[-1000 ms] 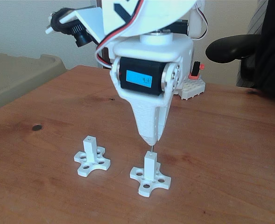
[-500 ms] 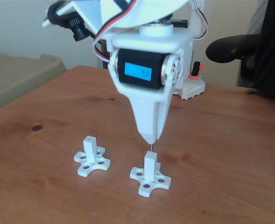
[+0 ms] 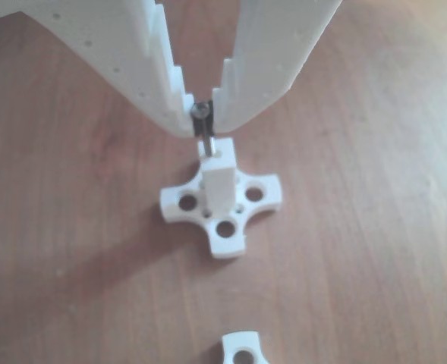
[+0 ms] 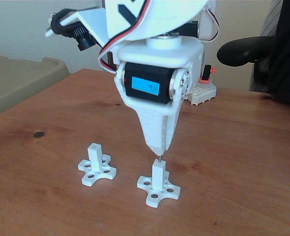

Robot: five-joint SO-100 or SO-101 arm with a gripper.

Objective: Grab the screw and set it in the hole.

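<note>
A thin dark screw (image 3: pixel 206 135) hangs upright, its small shiny head pinched between my white fingertips. In the other view, my gripper (image 3: pixel 201 121) is shut on it and comes in from the top. The screw's lower end meets the hole in the top of a white square post (image 3: pixel 219 178) on a cross-shaped base (image 3: pixel 262 196). In the fixed view, the gripper (image 4: pixel 157 147) points straight down over the right post (image 4: pixel 158 173), with a short piece of screw (image 4: pixel 159 158) showing between them.
A second white post on its base (image 4: pixel 96 166) stands to the left in the fixed view; part of it (image 3: pixel 243 350) shows in the other view. A white block (image 4: pixel 203 92) sits at the back, a dark spot (image 4: pixel 38 133) marks the wooden table, and a black armrest (image 4: pixel 243 49) is behind.
The arm's motor housing rose briefly, then sank back down. The fingertips and the screw have stayed over the right post.
</note>
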